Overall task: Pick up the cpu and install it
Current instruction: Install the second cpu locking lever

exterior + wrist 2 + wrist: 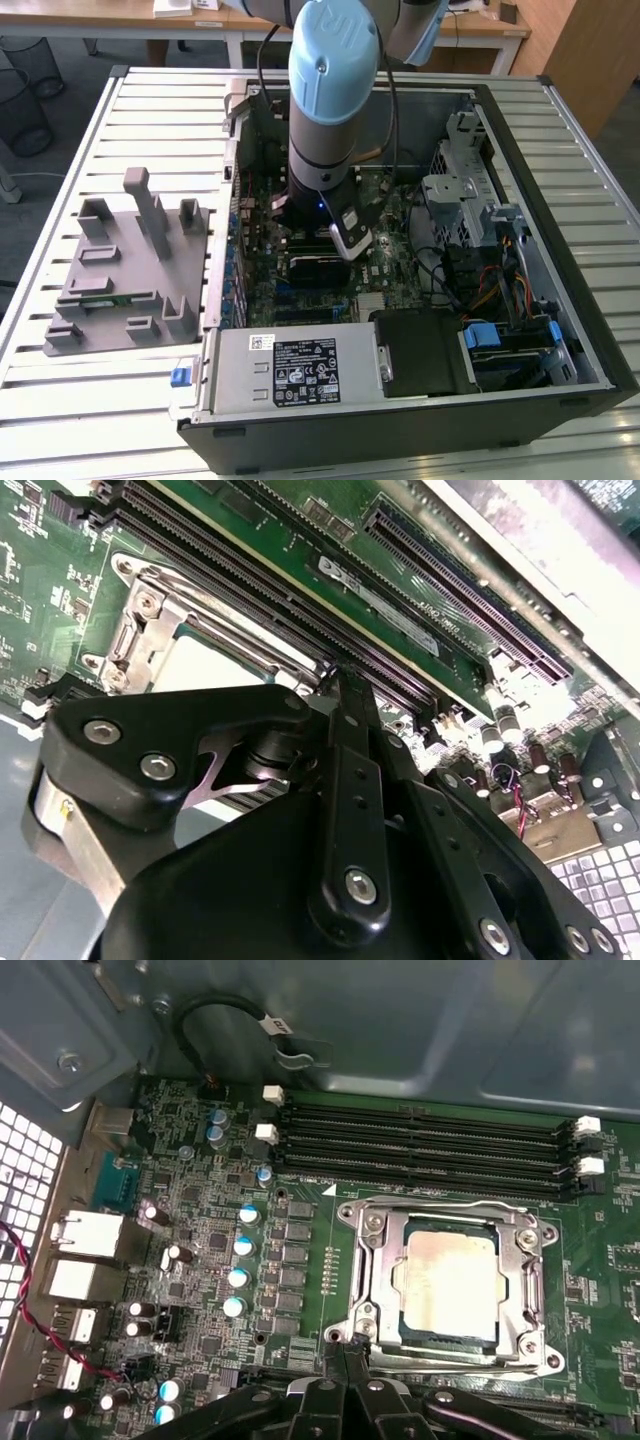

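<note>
I'm hovering the gripper (345, 1360) right at the socket frame (450, 1285), lower center of the first wrist view, fingers pinched together and holding nothing. The cpu (447, 1282) is already sitting in the socket, so I'm judging we're at seating, needing a gentle touch.

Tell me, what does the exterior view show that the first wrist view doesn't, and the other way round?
Exterior view: the open computer case, a grey fixture on the exterior view's left, and the arm reaching in. First wrist view: the cpu lying in its socket frame, the memory slots, and the fingers shut at the frame's edge. Both: the green motherboard.
</note>
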Controlling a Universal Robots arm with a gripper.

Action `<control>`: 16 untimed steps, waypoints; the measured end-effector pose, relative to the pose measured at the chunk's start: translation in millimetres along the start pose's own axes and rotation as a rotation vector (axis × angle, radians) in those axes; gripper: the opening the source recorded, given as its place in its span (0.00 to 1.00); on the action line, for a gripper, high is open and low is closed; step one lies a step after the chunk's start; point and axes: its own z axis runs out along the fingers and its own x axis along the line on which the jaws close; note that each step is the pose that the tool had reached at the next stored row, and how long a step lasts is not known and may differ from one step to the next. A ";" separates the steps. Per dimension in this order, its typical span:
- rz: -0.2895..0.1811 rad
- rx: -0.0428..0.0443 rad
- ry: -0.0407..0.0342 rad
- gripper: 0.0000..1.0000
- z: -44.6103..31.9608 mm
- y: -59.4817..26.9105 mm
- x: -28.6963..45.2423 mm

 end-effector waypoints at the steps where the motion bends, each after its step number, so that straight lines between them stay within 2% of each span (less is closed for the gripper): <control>1: 0.000 -0.0006 0.0000 0.11 0.3 0.0 0.5; 16: 0.000 -0.0081 -0.0006 0.11 4.3 3.8 3.0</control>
